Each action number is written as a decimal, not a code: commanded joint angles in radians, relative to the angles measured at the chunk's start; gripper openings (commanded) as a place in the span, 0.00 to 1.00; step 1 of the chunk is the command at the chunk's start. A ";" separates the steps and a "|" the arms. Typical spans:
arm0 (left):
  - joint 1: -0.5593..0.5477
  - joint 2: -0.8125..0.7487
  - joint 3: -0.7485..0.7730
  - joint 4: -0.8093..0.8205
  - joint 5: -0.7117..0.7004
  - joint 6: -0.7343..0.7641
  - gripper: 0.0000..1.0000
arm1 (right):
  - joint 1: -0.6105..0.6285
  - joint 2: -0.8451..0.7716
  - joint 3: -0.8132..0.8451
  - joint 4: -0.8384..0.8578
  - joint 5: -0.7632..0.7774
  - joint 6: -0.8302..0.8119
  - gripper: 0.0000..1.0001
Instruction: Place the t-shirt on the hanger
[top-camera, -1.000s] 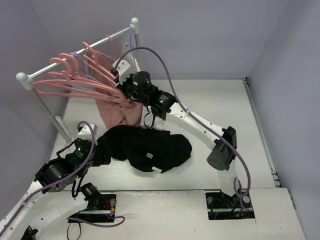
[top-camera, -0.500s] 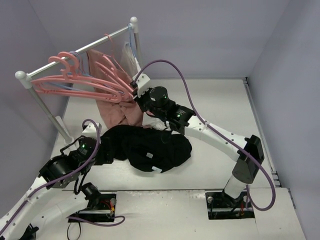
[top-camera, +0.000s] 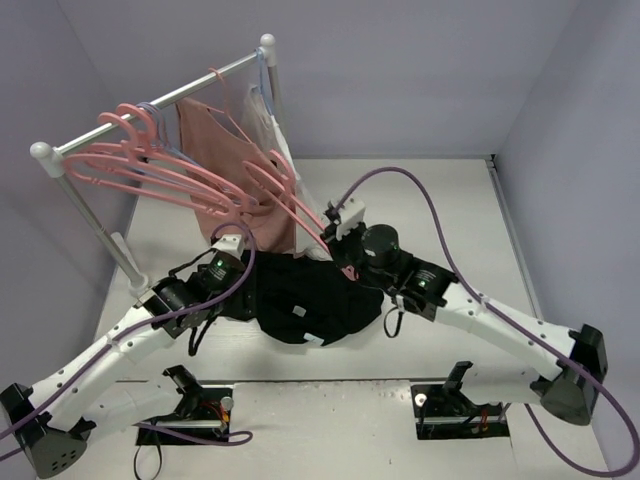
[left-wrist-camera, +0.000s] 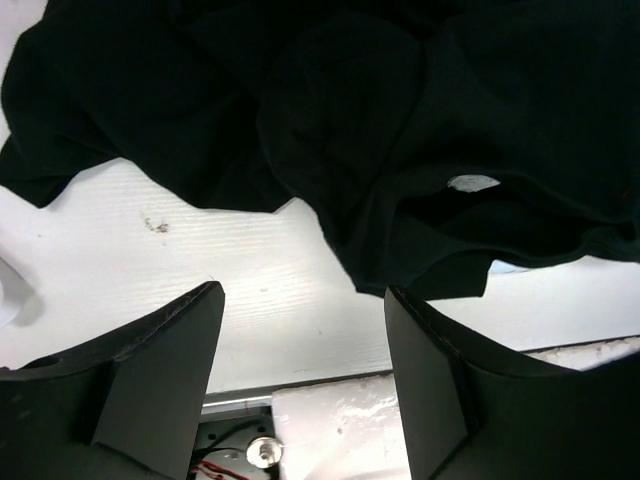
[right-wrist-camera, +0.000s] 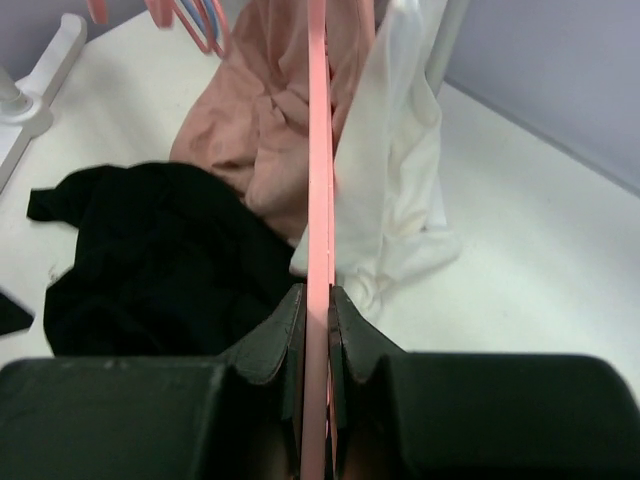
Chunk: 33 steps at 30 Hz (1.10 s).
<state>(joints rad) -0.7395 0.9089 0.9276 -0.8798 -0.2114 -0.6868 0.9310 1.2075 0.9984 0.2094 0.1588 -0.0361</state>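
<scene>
The black t-shirt (top-camera: 305, 295) lies crumpled on the white table, its small white label (left-wrist-camera: 472, 182) showing. My right gripper (top-camera: 338, 238) is shut on the lower bar of a pink hanger (top-camera: 285, 190), held off the rack and slanting above the t-shirt's far edge. In the right wrist view the hanger (right-wrist-camera: 318, 150) runs straight out between the closed fingers (right-wrist-camera: 285, 325). My left gripper (top-camera: 232, 298) is open and empty, above the t-shirt's left side. In the left wrist view its fingers (left-wrist-camera: 160, 360) are spread over bare table just short of the t-shirt (left-wrist-camera: 350, 130).
A rack rail (top-camera: 150, 112) at the back left carries several more pink hangers (top-camera: 130, 160), a dusty-pink garment (top-camera: 225, 150) and a white garment (top-camera: 283, 160). Both garments hang down to the table beside the t-shirt. The rack's foot (top-camera: 120, 245) stands at the left.
</scene>
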 joint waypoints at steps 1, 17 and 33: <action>-0.008 0.029 0.047 0.070 -0.014 -0.074 0.61 | 0.014 -0.141 -0.094 0.007 0.024 0.079 0.00; -0.227 0.295 0.088 0.097 -0.267 -0.240 0.56 | 0.025 -0.455 -0.332 -0.097 0.042 0.231 0.00; -0.253 0.496 0.067 0.095 -0.428 -0.301 0.51 | 0.026 -0.545 -0.389 -0.122 0.056 0.253 0.00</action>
<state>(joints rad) -0.9886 1.3871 0.9768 -0.7956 -0.5776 -0.9482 0.9508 0.6815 0.6089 0.0305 0.1802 0.1949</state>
